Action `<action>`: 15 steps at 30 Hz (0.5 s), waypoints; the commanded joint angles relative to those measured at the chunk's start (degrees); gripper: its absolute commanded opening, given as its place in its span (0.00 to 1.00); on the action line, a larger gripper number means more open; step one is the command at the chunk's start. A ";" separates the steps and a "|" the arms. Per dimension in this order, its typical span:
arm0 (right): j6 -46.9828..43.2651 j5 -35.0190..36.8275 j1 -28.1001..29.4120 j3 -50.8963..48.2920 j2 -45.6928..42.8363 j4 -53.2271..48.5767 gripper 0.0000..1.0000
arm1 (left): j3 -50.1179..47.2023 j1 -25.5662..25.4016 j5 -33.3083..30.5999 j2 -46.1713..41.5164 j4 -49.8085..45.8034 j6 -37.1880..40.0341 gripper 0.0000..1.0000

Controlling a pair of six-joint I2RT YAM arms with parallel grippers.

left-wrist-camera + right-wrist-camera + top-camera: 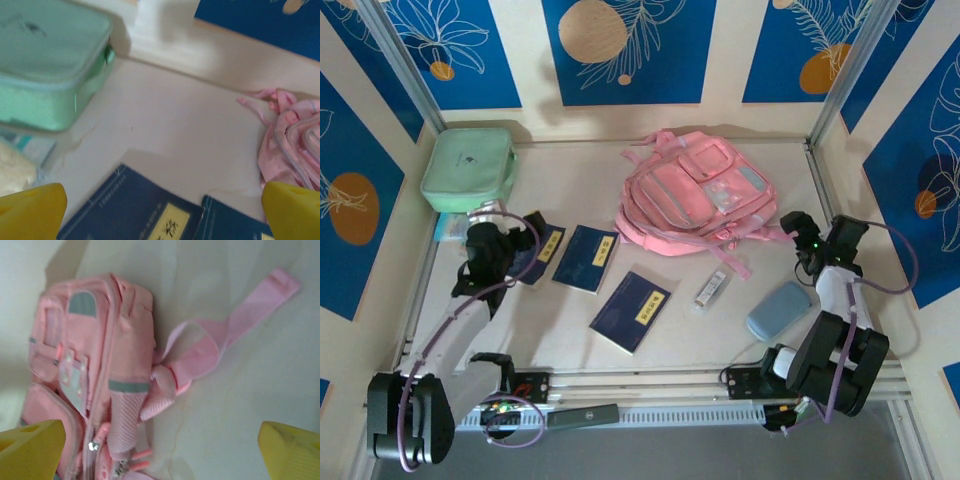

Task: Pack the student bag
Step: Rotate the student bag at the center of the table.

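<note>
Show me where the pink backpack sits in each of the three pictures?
Top external: pink backpack centre-right, near the back.
Left wrist: pink backpack at the right edge, cut off.
Right wrist: pink backpack in the left half.
Shared landmark: the cream table under it.

I'm driving arms that sit in a staged robot test cell, not a real classroom or home. Ahead of the left gripper (480, 213) and the right gripper (800, 238), the pale table (570, 190) is boxed in by cream wall panels (630, 50) printed with blue blocks, white leaves and orange discs. Bare aluminium posts (405, 65) hold the panels at the corners. Behind both grippers the arms are bolted to a metal rail (650, 380), with a slotted cable duct (690, 412) and loose purple cables (914, 262). School props lie spread flat: the student bag (695, 190) just ahead of the right gripper, blue booklets (585, 258) beside the left one, and a mint-green case (468, 168) beyond it.
</note>
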 commanded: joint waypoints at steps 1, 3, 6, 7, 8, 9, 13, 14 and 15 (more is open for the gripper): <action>-3.49 7.35 6.48 3.66 -2.92 -7.82 0.99 | 3.94 0.34 4.72 0.74 -8.49 -6.21 1.00; -4.70 10.81 10.01 5.09 -4.31 -10.42 0.99 | 4.99 -0.12 7.59 1.26 -10.87 -8.39 0.99; -5.57 13.12 15.19 5.73 -5.77 -13.17 0.99 | 5.26 -2.09 10.77 1.32 -13.25 -12.01 1.00; -5.53 13.97 17.04 6.13 -6.06 -14.79 0.99 | 5.20 -3.06 11.58 1.24 -13.85 -13.19 0.99; -5.39 14.54 18.76 6.48 -6.32 -16.09 0.99 | 5.28 -4.42 11.81 1.08 -14.51 -13.91 0.99; -5.22 14.90 21.03 6.90 -6.53 -17.64 0.99 | 5.37 -6.02 11.86 0.93 -15.55 -14.62 1.00; -3.81 16.34 30.15 6.87 -8.05 -21.99 0.99 | 5.94 -14.55 8.72 0.52 -16.82 -15.80 0.99; -3.14 17.64 32.72 6.51 -8.65 -22.62 0.99 | 5.90 -16.97 7.82 0.81 -16.42 -16.63 0.99; -2.06 19.02 35.67 6.13 -9.21 -23.23 0.99 | 5.74 -19.46 6.72 1.24 -15.70 -17.75 0.99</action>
